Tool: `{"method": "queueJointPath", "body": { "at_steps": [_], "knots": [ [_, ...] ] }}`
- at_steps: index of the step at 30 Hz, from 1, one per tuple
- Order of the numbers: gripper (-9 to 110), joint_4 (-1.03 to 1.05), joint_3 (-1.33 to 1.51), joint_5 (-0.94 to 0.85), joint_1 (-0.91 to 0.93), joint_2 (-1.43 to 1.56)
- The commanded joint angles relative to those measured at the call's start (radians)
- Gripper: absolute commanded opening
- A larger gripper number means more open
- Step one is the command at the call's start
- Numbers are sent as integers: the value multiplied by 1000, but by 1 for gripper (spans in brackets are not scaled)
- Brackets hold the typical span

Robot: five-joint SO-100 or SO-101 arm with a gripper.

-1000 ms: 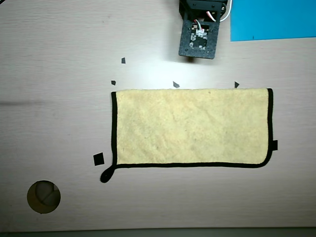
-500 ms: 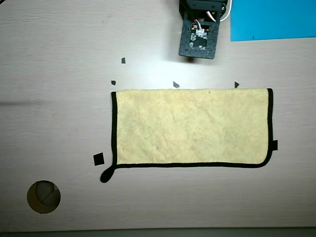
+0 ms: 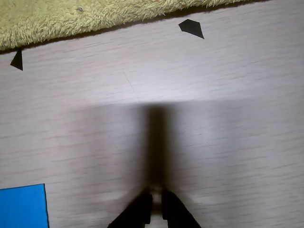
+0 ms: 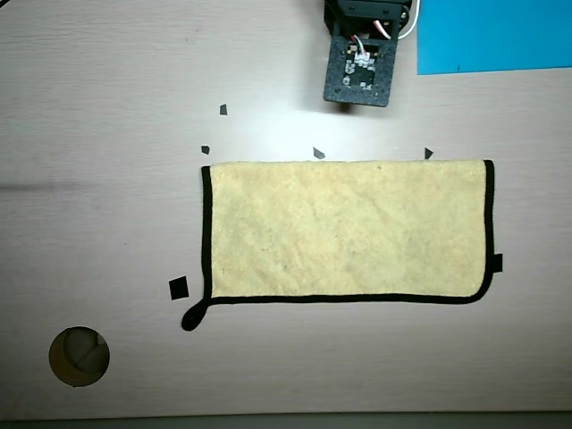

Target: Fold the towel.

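The towel (image 4: 349,228) is a pale yellow fuzzy cloth lying flat on the table in the overhead view, with black edging along its left, bottom and right sides and a black loop tab (image 4: 192,317) at its lower left corner. Its top edge has no edging. In the wrist view the towel's edge (image 3: 71,19) runs along the top of the frame. My gripper (image 3: 156,202) sits at the bottom of the wrist view, its fingertips close together and empty, well short of the towel. In the overhead view the arm (image 4: 357,63) stands above the towel's top edge.
A blue sheet (image 4: 494,36) lies at the overhead view's top right and shows at the wrist view's lower left (image 3: 23,206). Small black tape marks (image 3: 191,28) (image 4: 179,288) are scattered around the towel. A round hole (image 4: 79,356) is in the table at the lower left.
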Motion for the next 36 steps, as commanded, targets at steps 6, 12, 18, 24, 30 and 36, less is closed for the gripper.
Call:
{"method": "queueJointPath", "body": {
  "at_steps": [6, 12, 18, 24, 30, 36],
  "knots": [
    [1, 6, 40, -15, -6, 3],
    [1, 6, 40, -15, 9, 3],
    [1, 6, 40, -15, 9, 3],
    [0, -5, 40, 2, 0, -17],
    [0, -89, 2, 106, 63, -89],
    [0, -235, -258, 483, 126, -364]
  ]
}}
